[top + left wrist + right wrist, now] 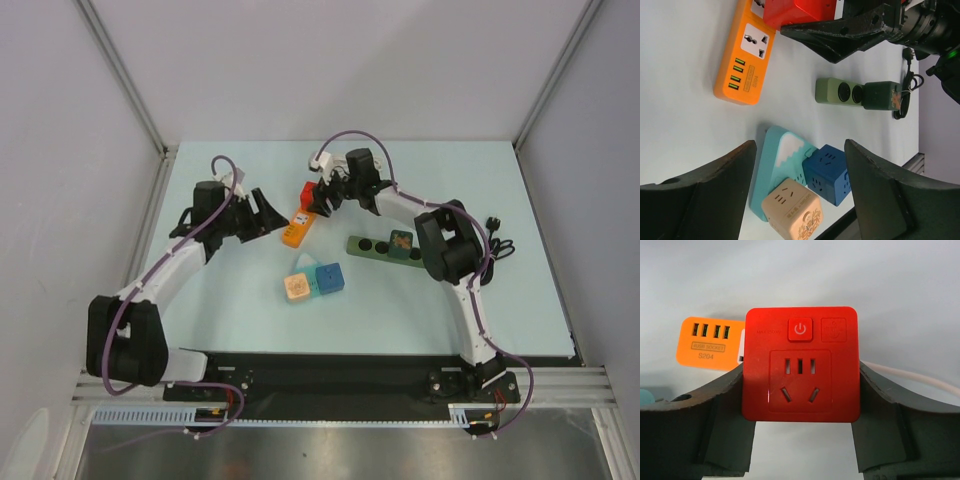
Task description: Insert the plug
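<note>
The plug is a red square block (801, 365) with a socket face and a power button. My right gripper (801, 376) is shut on its two sides. It hangs over the far end of the orange power strip (297, 228), whose universal socket and USB ports (742, 65) face up. In the top view the red plug (308, 192) sits at the strip's far end; whether they touch I cannot tell. My left gripper (266, 220) stands open just left of the strip, with nothing between its fingers (715, 195).
A teal strip (777, 155) carries a beige cube (792, 210) and a blue cube (829, 172) in mid-table. A green strip (385, 247) holds a dark green adapter (880, 95). A black cable (497, 243) coils at the right. A white cable (910, 377) trails behind the plug.
</note>
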`<state>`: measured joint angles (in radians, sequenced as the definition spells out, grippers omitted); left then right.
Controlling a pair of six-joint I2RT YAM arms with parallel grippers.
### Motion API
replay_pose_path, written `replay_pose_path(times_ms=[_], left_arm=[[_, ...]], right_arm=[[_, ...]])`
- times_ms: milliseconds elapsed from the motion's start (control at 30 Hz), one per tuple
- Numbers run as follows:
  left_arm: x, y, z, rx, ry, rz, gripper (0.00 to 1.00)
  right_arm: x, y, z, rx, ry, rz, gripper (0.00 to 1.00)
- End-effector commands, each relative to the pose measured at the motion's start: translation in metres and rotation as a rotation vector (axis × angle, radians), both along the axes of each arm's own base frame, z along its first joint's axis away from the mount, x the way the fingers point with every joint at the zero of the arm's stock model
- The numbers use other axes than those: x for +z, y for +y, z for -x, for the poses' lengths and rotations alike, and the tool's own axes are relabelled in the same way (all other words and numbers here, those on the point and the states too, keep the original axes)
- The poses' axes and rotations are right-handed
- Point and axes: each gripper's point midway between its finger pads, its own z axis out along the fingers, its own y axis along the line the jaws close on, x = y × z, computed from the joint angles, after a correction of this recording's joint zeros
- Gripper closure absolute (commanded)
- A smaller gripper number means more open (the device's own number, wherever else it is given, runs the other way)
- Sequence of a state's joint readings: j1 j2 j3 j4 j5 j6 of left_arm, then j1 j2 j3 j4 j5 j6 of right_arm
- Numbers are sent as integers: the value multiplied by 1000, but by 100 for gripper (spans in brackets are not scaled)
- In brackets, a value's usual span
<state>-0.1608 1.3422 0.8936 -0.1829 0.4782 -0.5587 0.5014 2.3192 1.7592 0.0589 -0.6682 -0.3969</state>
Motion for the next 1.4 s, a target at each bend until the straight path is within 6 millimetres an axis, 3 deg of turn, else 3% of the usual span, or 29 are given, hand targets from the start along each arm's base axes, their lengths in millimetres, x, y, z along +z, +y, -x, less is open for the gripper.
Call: replay_pose_path(times_ms=[0, 267, 500, 833, 1167, 1367], left_arm=[[28, -10, -22, -9, -64, 84, 24], [25, -7, -34, 30, -60, 81, 24], [25, -2, -37, 48, -67, 72, 24], [21, 2, -42, 64, -60, 77, 23], [20, -1, -47, 63, -52, 97, 24], [21, -2, -49, 60, -56, 105, 25]], right_arm=[[22, 6, -9, 52, -65, -55, 100], [39, 20, -5, 93, -123, -86, 100], [30, 26, -11, 90, -118, -73, 100], [-4, 20, -14, 65, -87, -14, 100], [2, 4, -14, 15, -65, 5, 100], [14, 6, -11, 15, -72, -36, 100]])
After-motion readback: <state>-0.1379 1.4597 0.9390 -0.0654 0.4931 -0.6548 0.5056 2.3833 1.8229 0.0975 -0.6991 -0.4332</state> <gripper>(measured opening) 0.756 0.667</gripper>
